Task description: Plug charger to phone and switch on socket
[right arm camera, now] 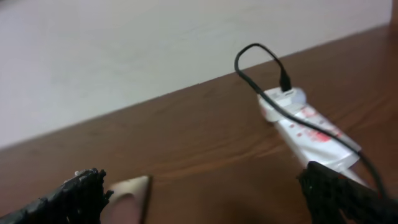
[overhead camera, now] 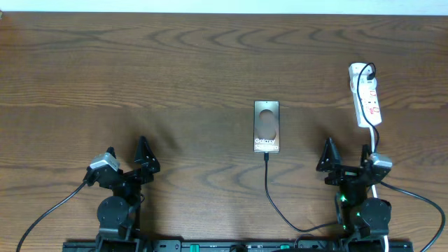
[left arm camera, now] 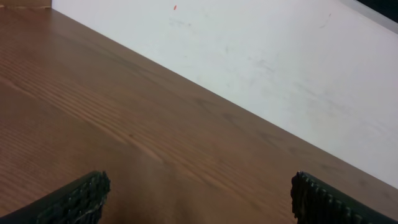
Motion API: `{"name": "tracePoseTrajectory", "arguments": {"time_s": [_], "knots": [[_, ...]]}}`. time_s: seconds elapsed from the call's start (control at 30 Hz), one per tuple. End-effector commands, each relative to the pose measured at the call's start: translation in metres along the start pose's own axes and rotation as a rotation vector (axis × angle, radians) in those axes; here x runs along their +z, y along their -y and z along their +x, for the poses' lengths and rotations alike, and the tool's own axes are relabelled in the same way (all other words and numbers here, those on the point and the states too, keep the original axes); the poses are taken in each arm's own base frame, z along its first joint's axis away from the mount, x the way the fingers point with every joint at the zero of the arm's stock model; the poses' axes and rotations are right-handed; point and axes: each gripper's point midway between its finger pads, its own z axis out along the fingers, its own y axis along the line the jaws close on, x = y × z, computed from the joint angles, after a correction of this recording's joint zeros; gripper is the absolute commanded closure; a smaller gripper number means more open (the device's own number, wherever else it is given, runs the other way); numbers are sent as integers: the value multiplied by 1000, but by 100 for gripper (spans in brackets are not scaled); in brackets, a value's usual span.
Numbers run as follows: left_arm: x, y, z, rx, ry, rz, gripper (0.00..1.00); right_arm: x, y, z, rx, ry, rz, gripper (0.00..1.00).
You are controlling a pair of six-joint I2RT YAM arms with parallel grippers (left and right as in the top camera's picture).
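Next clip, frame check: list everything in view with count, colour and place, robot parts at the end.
table: one, brown wood grain, under everything
wall: one, white, beyond the table's far edge
phone: one, grey-brown face with white "Galaxy" lettering, lying flat a little right of centre
socket: one, white strip with red marks, far right
charger: one, thin black cable, running from the phone's near end toward the near edge; other end plugged in at the socket's far end, cable lying along the strip
left gripper: one, black, near left, open, holding nothing
right gripper: one, black, near right, open, holding nothing, close to the socket's near end
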Motion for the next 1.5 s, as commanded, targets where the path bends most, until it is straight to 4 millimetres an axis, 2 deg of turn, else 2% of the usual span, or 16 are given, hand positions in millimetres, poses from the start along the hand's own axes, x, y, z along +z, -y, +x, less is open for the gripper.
{"name": "tracePoseTrajectory", "arguments": {"time_s": [0.0, 0.2, 1.33, 1.4, 1.47], "knots": [[2, -9, 16, 5, -40, -27, 5, 0, 0, 1, -210, -5, -16, 1], [2, -9, 16, 5, -40, -27, 5, 0, 11, -2, -212, 5, 29, 1], [2, -9, 15, 4, -35, -27, 5, 0, 11, -3, -212, 8, 28, 1], [2, -10, 14, 47, -33, -32, 5, 0, 11, -3, -212, 8, 28, 1], [2, -9, 15, 170, -37, -24, 5, 0, 11, -3, -212, 7, 28, 1]]}}
